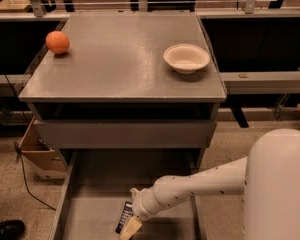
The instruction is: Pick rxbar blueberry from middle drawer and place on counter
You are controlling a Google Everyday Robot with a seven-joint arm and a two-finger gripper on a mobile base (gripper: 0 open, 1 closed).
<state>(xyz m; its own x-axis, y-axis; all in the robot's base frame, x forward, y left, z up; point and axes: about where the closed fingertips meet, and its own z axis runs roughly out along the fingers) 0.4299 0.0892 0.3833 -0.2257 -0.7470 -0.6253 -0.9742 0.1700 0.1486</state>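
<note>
The rxbar blueberry (124, 215), a small dark bar with pale lettering, lies on the floor of the open middle drawer (92, 184) near the bottom edge of the view. My gripper (129, 229) reaches down into the drawer on the white arm from the right, its pale tan finger right beside the bar and partly over its lower right end. The grey counter (120, 59) is the cabinet top above the drawer.
An orange (57, 42) sits at the counter's left rear. A white bowl (186, 58) sits at its right. A closed grey drawer front (125, 133) lies above the open drawer. A cardboard box (37, 154) stands on the floor at left.
</note>
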